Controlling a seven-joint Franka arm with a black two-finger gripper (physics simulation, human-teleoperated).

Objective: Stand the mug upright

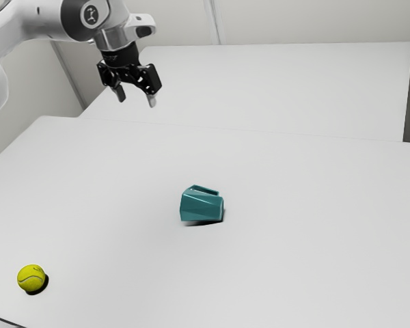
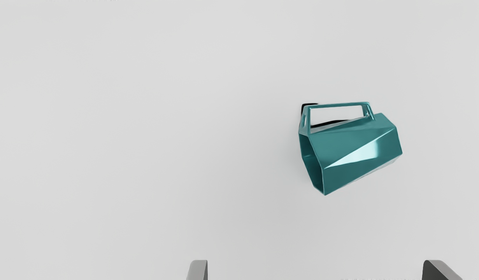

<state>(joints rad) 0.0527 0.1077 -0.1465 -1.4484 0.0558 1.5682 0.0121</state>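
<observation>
A teal mug [image 1: 202,206] is lying on its side on the white counter [image 1: 294,266]. Above it and well apart, the hand [image 1: 137,99] is hovering with its two fingers standing wide open, and it is holding nothing. A yellow tennis ball [image 1: 31,278] is resting on the same counter, well away from the mug, nearer to the exterior view's left. In the wrist view, the mug's open mouth [image 2: 312,171] is showing its dark inside, and the handle [image 2: 338,104] is pointing away from the fingertips.

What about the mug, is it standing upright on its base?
No, the teal mug lies on its side on the table, with its open mouth facing sideways.
</observation>
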